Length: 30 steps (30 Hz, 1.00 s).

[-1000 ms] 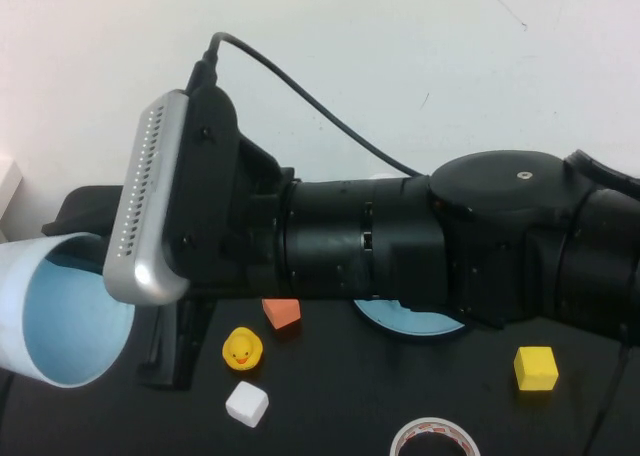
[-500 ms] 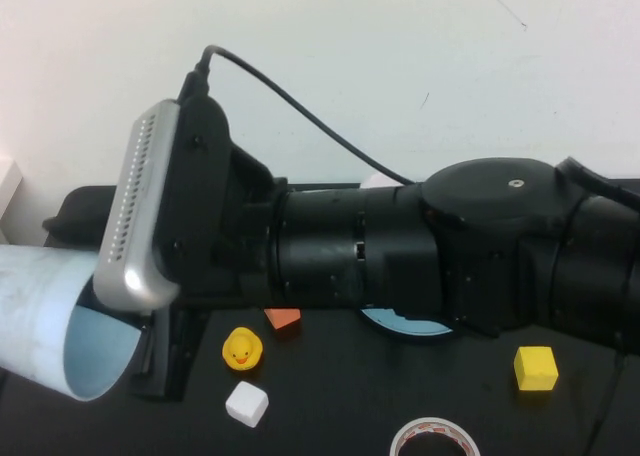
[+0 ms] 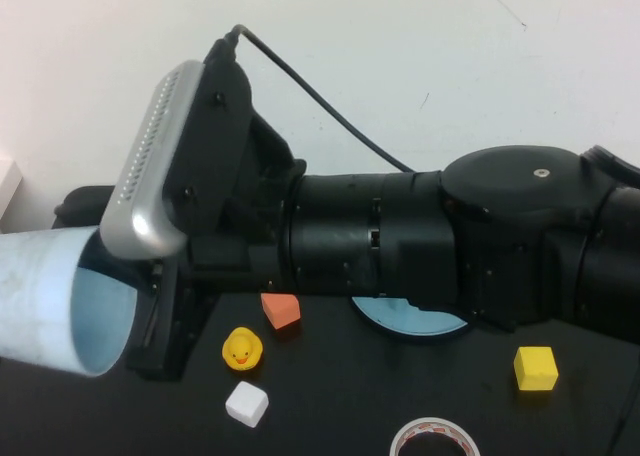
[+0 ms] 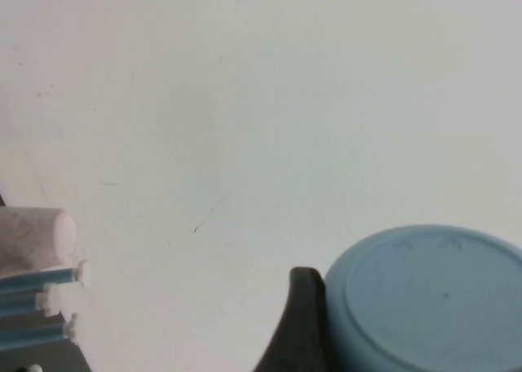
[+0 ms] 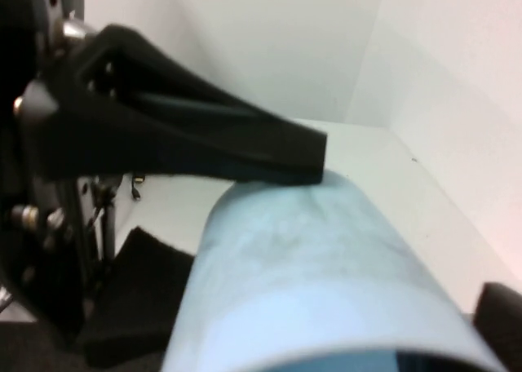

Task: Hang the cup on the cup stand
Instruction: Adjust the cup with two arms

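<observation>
The light blue cup (image 3: 50,296) is held level in the air at the table's left, mouth towards the right arm. My left gripper (image 5: 314,192) is shut on its base end. One finger (image 5: 245,139) lies on top of the cup, and another shows beside the cup's base (image 4: 424,307) in the left wrist view. My right gripper (image 3: 150,321) is nearly shut at the cup's mouth end, with a finger (image 5: 497,327) just beside the rim. The cup stand's blue dish (image 3: 410,321) lies under the right arm. Its pegs (image 4: 37,298) show in the left wrist view.
A pale pink cup (image 4: 33,237) sits on the stand. On the black table lie an orange block (image 3: 281,310), a yellow duck (image 3: 241,348), a white cube (image 3: 246,403), a yellow cube (image 3: 536,367) and a tape roll (image 3: 433,438). A white wall stands behind.
The cup turned from mouth facing the high camera to more side-on, dipped, then rose. The right wrist rolled and lifted beside the cup's mouth.
</observation>
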Tool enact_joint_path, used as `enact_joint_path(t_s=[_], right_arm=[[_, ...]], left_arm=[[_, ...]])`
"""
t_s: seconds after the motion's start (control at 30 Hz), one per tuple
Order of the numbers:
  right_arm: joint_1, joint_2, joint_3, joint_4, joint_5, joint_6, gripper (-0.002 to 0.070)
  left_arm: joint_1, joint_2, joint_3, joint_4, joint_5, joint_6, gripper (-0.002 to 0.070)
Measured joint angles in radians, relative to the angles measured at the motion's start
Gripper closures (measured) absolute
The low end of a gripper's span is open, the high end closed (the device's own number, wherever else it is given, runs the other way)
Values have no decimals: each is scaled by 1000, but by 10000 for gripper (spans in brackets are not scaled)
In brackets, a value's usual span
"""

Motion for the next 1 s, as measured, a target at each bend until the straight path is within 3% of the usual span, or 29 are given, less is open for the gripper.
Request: enact_joint_path(t_s=[0.07,0.23,0.6,1.0], right_arm=[[0,0,2,-12,7,2,604],[1,0,6,-17,43,28,654],[1,0,-2,-14,61,3,657],[1,8,-31,-16,85,-166,657]], left_arm=[[0,0,0,-3,-11,0,132],[0,0,-1,-1,-11,2,68],[0,0,-1,3,2,-97,89],[0,0,-9,4,6,-282,128]])
